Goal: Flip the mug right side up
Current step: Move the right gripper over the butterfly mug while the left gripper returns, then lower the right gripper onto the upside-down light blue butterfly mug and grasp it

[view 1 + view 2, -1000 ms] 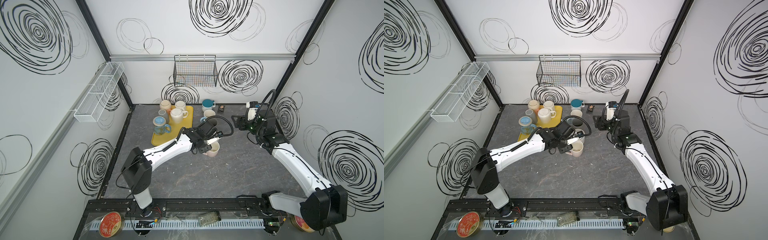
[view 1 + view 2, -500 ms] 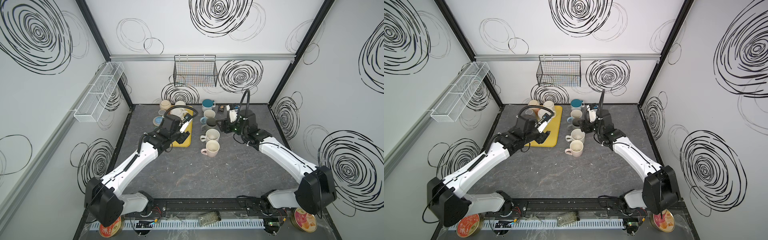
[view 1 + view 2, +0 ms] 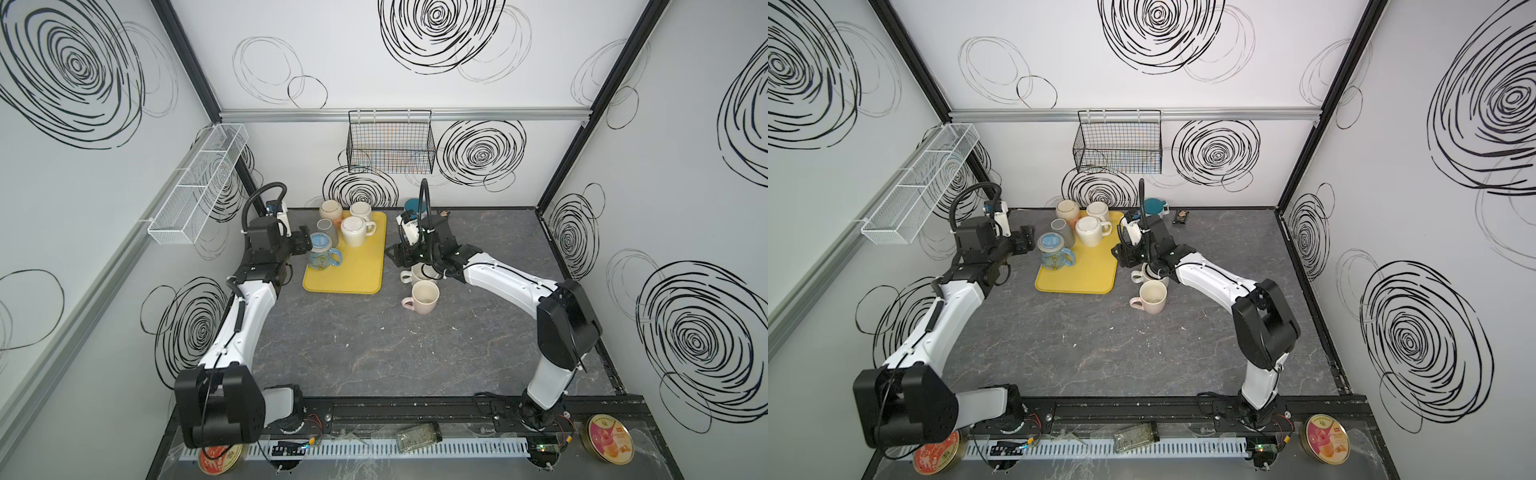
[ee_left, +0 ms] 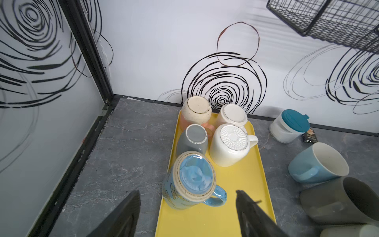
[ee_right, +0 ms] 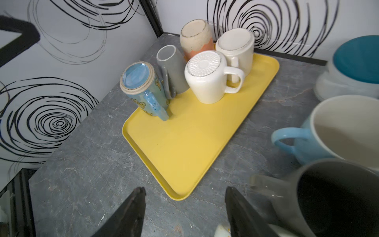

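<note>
A blue patterned mug [image 3: 322,249] [image 3: 1052,249] [image 4: 192,180] [image 5: 141,88] stands upside down, base up, at the front left of the yellow tray [image 3: 357,270] [image 3: 1088,274] [image 4: 225,205] [image 5: 184,143]. My left gripper [image 3: 305,241] [image 3: 1027,239] [image 4: 187,191] is open just left of this mug. In the left wrist view the mug sits ahead of the fingertips and nothing is between them. My right gripper [image 3: 392,253] [image 3: 1119,253] [image 5: 185,188] is open and empty above the table by the tray's right edge.
Also upside down on the tray are a white ribbed mug [image 3: 353,230], a grey mug [image 3: 325,226] and two pale mugs behind. Right of the tray stand upright mugs: pink [image 3: 424,297], cream [image 3: 417,274], light blue [image 4: 317,162], dark grey [image 4: 340,201]. A teal-lidded jar [image 4: 291,125] is by the back wall.
My left gripper left the pink mug upright right of the tray, opened, and swung across to the tray's left side. My right gripper moved from the back right to the tray's right edge.
</note>
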Controlling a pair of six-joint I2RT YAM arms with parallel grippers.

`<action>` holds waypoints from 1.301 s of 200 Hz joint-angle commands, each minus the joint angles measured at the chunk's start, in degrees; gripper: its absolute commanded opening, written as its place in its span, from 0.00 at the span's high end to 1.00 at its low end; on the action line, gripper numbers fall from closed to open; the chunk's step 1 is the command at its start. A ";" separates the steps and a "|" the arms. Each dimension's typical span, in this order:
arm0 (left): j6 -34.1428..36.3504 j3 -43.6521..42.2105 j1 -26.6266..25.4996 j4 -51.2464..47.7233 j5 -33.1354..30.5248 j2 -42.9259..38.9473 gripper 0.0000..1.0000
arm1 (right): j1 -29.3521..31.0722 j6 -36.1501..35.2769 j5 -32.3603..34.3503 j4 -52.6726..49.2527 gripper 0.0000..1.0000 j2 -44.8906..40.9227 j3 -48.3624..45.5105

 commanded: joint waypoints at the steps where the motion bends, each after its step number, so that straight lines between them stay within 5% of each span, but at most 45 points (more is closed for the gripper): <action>1: -2.72 4.54 3.06 1.82 7.24 4.52 0.24 | 1.02 -0.82 -2.05 -2.02 0.35 2.55 4.35; 68: -2.37 18.75 7.36 -6.25 14.51 23.65 0.31 | 2.76 -1.17 -4.12 -5.17 0.35 9.85 10.73; 114: -4.13 19.25 5.16 -4.82 19.33 30.25 0.36 | 3.08 -1.36 -5.16 -6.36 0.35 13.25 13.05; 260: -4.82 14.17 -2.34 -7.22 19.93 29.45 0.50 | 2.99 -6.25 -7.69 -12.92 0.35 22.67 22.85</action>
